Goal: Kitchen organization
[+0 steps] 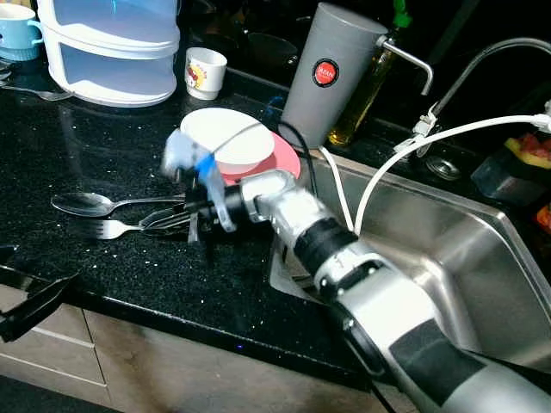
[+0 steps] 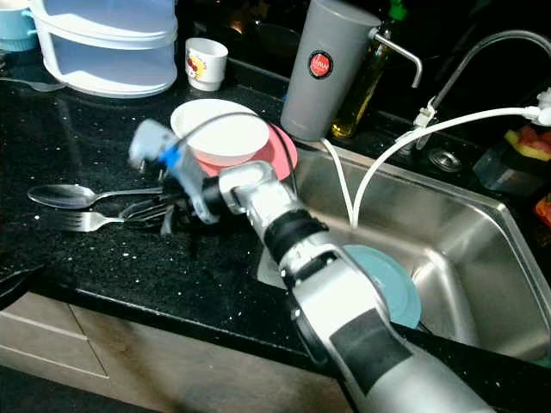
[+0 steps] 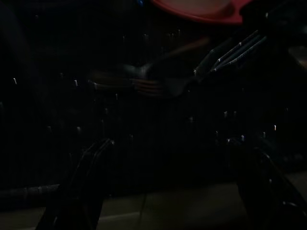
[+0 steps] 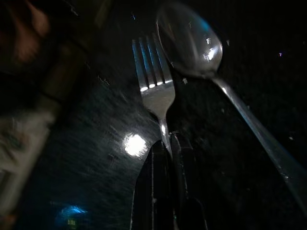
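Black counter [image 1: 103,258]: right pincer [image 4: 168,143] seemingly clamped on fork [image 4: 156,91] handle beside spoon [image 4: 192,45].

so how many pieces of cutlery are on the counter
3. A spoon and a fork lie side by side on the black counter, the right gripper shut on the fork's handle. Another utensil lies by the plastic containers. More may be hidden.

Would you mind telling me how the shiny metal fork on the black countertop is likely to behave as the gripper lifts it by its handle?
The shiny metal fork looks stiff, so it should not bend. Its polished handle is thin and probably slippery between the right gripper, whose fingers are closed on it. Held at the handle end, the tines may droop or pivot toward the metal spoon alongside.
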Controlling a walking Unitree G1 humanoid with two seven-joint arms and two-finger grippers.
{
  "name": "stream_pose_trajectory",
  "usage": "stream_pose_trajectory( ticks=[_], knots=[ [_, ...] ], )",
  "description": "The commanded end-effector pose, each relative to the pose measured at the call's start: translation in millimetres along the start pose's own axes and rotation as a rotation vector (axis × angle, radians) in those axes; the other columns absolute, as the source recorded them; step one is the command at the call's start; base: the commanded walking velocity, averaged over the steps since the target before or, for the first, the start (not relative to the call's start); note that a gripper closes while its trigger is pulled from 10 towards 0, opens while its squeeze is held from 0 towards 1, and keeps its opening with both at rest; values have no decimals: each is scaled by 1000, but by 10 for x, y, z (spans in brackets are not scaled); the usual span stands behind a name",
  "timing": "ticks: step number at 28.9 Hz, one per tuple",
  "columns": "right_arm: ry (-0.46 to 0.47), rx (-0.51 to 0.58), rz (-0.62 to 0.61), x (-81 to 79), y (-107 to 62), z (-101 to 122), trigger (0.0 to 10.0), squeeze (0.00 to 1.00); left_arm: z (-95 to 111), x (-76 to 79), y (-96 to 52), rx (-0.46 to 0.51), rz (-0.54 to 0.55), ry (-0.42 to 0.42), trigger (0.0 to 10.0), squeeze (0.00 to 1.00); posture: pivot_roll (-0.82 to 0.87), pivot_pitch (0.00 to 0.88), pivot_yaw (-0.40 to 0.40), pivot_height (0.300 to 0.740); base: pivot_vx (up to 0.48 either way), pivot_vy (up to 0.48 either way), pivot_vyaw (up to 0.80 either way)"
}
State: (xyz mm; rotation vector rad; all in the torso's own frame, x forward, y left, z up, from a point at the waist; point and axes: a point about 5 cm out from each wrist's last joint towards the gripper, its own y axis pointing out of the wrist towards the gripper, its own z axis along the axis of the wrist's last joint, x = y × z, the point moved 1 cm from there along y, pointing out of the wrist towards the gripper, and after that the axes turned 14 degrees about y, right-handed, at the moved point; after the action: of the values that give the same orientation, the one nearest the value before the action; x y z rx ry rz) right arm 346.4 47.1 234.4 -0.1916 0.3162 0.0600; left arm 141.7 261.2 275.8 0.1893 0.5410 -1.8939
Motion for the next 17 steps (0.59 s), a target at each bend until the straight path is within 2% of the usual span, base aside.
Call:
stream_pose_trajectory(
  ticks=[1, 8, 10, 12, 14, 15, 17],
  knots=[
    [22, 65, 30, -7, -105, 94, 0, 0, 53, 46, 38, 36, -28, 17, 10000, 0, 287, 0, -231, 740, 0, 0, 0],
    [61, 307, 113, -66, -371, 403, 0, 0, 221, 31, 153, 176, 9, 31, 10000, 0, 279, 0, -224, 740, 0, 0, 0],
    [68, 333, 109, -64, -396, 429, 0, 0, 240, 35, 165, 191, 8, 33, 10000, 0, 277, 0, -220, 740, 0, 0, 0],
    [71, 412, 83, -56, -476, 509, 0, 0, 303, 32, 194, 241, 16, 32, 10000, 0, 277, 0, -220, 740, 0, 0, 0],
    [81, 566, 50, -62, -643, 660, 0, 0, 399, 22, 255, 316, 30, 21, 10000, 0, 278, 0, -217, 740, 0, 0, 0],
    [81, 566, 50, -62, -643, 660, 0, 0, 399, 22, 255, 316, 30, 21, 10000, 0, 278, 0, -217, 740, 0, 0, 0],
    [90, 684, 62, -104, -819, 751, 0, 0, 479, 23, 315, 366, 30, 29, 10000, 0, 276, 0, -205, 740, 0, 0, 0]
  ],
)
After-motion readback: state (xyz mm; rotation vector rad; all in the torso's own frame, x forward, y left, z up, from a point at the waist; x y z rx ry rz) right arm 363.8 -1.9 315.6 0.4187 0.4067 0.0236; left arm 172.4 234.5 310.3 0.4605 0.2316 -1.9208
